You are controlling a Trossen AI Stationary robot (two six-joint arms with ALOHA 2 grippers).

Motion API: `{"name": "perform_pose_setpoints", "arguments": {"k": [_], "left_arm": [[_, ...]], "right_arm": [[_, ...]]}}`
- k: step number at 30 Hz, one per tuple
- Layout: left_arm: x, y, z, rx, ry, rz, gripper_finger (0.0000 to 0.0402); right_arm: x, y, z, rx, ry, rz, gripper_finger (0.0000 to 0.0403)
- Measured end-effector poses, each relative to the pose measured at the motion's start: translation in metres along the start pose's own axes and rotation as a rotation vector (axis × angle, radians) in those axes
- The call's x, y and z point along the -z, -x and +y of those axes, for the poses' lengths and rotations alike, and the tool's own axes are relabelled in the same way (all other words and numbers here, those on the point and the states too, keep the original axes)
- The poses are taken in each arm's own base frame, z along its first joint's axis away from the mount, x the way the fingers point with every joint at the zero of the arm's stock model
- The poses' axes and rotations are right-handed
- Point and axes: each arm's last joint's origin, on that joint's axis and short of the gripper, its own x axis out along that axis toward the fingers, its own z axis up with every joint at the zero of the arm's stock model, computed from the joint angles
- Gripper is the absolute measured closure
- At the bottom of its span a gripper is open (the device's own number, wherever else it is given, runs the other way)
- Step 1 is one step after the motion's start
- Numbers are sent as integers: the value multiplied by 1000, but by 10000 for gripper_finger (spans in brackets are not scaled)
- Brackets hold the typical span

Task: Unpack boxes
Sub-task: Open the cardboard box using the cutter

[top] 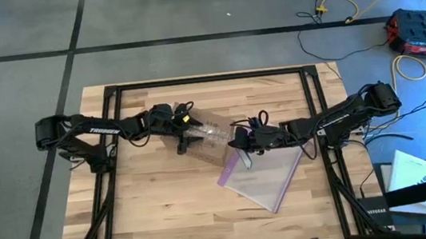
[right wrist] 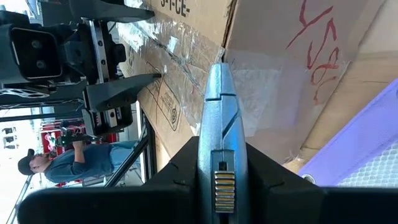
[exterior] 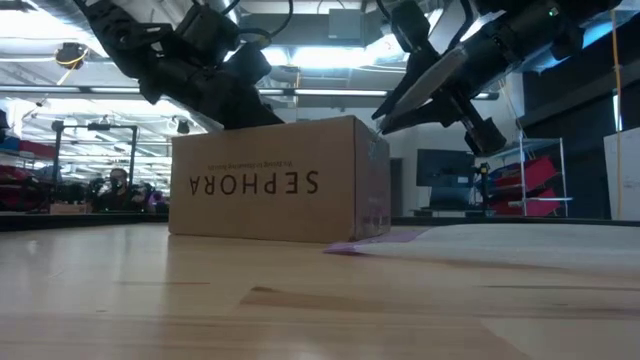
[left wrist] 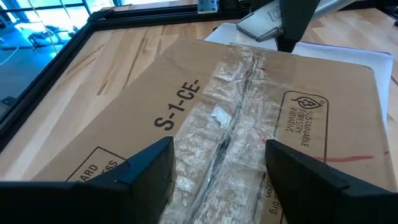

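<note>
left gripper [top: 185, 135]: jaws apart, pressing down on the brown cardboard Sephora box [exterior: 278, 180] mid-table | taped seam [left wrist: 231, 134]: runs lengthwise between my arms | right gripper [top: 241, 140]: clamped on grey knife-like cutter [right wrist: 219, 134], tip at the seam's near end, so nearer.

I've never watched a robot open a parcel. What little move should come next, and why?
Probably the right gripper should draw its grey knife along the taped seam. The box is still sealed, the blade tip sits at its top edge, and the left gripper, open, straddles the tape.
</note>
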Motion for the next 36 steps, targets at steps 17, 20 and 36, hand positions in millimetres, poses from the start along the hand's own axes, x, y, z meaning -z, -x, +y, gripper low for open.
{"name": "perform_pose_setpoints", "arguments": {"k": [17,20,36], "left_arm": [[-12,9,-10,53,-65,-65,163],[-20,16,-10,76,-71,-105,163],[-87,40,-48,222,-373,111,163]], "right_arm": [[0,0,0,12,37,-4,352],[0,0,0,13,38,-5,352],[-1,0,-1,16,65,-12,352]]}}
